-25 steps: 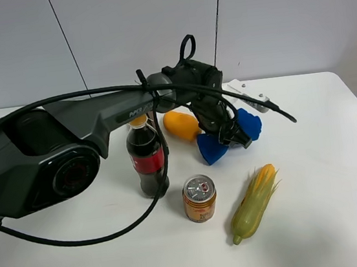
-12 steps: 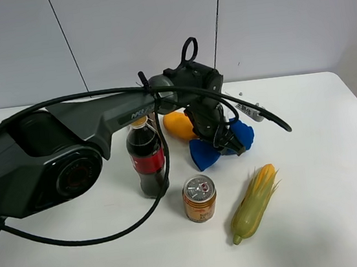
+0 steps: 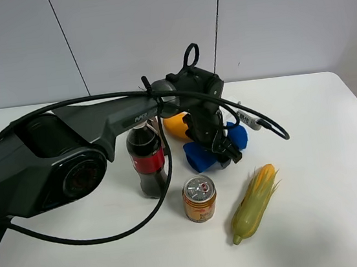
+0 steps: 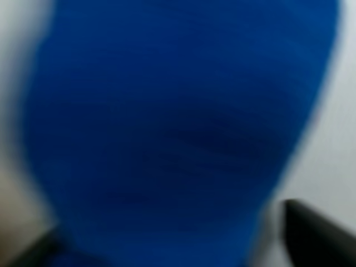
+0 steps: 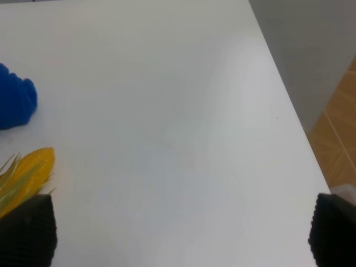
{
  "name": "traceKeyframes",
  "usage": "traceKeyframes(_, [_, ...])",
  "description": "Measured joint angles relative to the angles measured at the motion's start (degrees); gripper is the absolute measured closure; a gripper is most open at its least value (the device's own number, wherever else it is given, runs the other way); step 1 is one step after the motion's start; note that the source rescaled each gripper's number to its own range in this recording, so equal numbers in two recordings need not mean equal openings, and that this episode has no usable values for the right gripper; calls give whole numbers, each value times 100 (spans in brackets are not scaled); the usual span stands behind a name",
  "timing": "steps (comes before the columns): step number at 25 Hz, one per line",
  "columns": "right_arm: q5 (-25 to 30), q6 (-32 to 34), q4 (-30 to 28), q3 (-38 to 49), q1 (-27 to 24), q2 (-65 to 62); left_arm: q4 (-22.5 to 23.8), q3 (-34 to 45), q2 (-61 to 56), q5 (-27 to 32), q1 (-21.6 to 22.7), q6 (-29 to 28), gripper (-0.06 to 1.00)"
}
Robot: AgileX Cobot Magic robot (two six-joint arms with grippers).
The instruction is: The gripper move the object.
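The left hand [image 3: 223,151] is down on the blue fabric object [image 3: 202,156], but I can't tell if it's gripping or let go. The object lies on the white desk [image 3: 324,154] between mango [image 3: 176,126] and corn cob [image 3: 255,203]. Plain grey wall panels [image 3: 140,34] behind, wood floor [image 5: 339,133] off the desk's edge.

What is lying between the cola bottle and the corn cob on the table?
The orange drink can stands between the cola bottle and the corn cob, seen in the exterior high view.
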Motion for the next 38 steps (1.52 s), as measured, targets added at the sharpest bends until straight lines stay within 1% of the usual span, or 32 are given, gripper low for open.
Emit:
traceKeyframes(1, [0, 0, 0, 0, 0, 0, 0, 13, 0, 65, 0, -8, 12])
traceKeyframes(2, [0, 0, 0, 0, 0, 0, -6, 24, -43, 120, 0, -17, 4])
traceKeyframes(4, [0, 0, 0, 0, 0, 0, -6, 31, -200, 182, -6, -11, -3])
traceKeyframes(8, [0, 0, 0, 0, 0, 0, -6, -390, -795, 374, -6, 1, -5])
traceKeyframes(14, [0, 0, 0, 0, 0, 0, -16, -1777, -1851, 765, -127, 1, -5])
traceKeyframes(15, [0, 0, 0, 0, 0, 0, 64, -2006, -2025, 884, -154, 1, -5])
traceKeyframes(16, [0, 0, 0, 0, 0, 0, 172, -2271, -2187, 995, -178, 1, -5])
traceKeyframes(17, [0, 0, 0, 0, 0, 0, 387, -2518, -2328, 1087, -197, 4, -5])
traceKeyframes(19, [0, 0, 0, 0, 0, 0, 1018, -2872, -2685, 1183, -190, 4, -5])
traceKeyframes(20, [0, 0, 0, 0, 0, 0, 1412, -2967, -2889, 1194, -156, -6, -5])
traceKeyframes(22, [0, 0, 0, 0, 0, 0, 2002, -3023, -3286, 1206, 45, -117, -5])
traceKeyframes(23, [0, 0, 0, 0, 0, 0, 2136, -3032, -3510, 1214, 178, -162, -5])
traceKeyframes(24, [0, 0, 0, 0, 0, 0, 2224, -3033, -3723, 1216, 363, -184, -5])
traceKeyframes(26, [0, 0, 0, 0, 0, 0, 2242, -3038, -4121, 1249, 785, -196, -5])
traceKeyframes(28, [0, 0, 0, 0, 0, 0, 2088, -2965, -4562, 1252, 1164, -191, -6])
traceKeyframes(30, [0, 0, 0, 0, 0, 0, 1888, -2721, -5158, 1252, 1547, -79, -5])
traceKeyframes(32, [0, 0, 0, 0, 0, 0, 1738, -2266, -5781, 1252, 1839, 88, -5])
traceKeyframes(34, [0, 0, 0, 0, 0, 0, 1688, -1680, -6506, 1257, 2052, 203, -4])
traceKeyframes(38, [0, 0, 0, 0, 0, 0, 1661, -157, -8013, 1254, 2210, 258, -3])
